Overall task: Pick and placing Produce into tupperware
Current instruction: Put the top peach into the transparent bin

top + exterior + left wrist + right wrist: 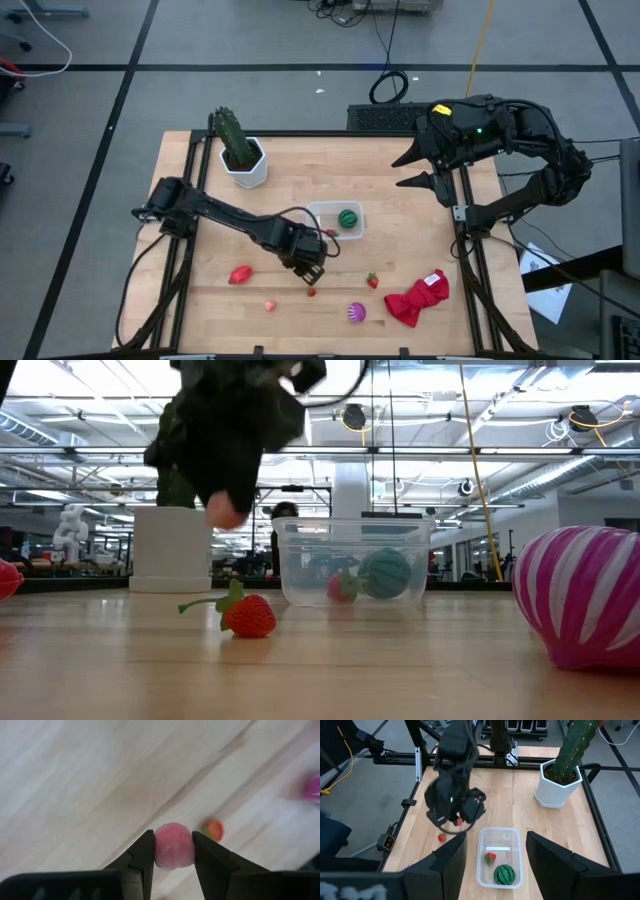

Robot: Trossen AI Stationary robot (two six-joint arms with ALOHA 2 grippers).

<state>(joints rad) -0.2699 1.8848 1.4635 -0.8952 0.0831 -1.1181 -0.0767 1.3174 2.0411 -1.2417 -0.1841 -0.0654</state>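
**Produce partly packed: two pieces in the tub, one in the jaws, five still on the table**

Produce is found in three places. Inside the clear tupperware (337, 219), set near the middle of the table (420, 230), a green striped ball (347, 217) and a small red strawberry (491, 857) are already lodged; both are confirmed through the tub wall in the low view. A third piece, a round pink bit (173, 846), is pinched between the fingers of the left gripper (309, 270), which is held above the wood just beside the tub's near-left corner, clear of the table surface. By judgement, this piece is being carried toward the tub and has not yet been released.

Left on the table are a red pepper-like piece (240, 274), a second pink bit (270, 305), a strawberry (311, 291) just beyond the left gripper, another strawberry (372, 280) and a purple striped piece (356, 313). The task is thus judged well short of half done.

The right gripper (412, 170) is parked at the far right edge, its fingers spread and nothing held. A potted cactus (238, 148) and a red cloth (418, 298) are left untouched.
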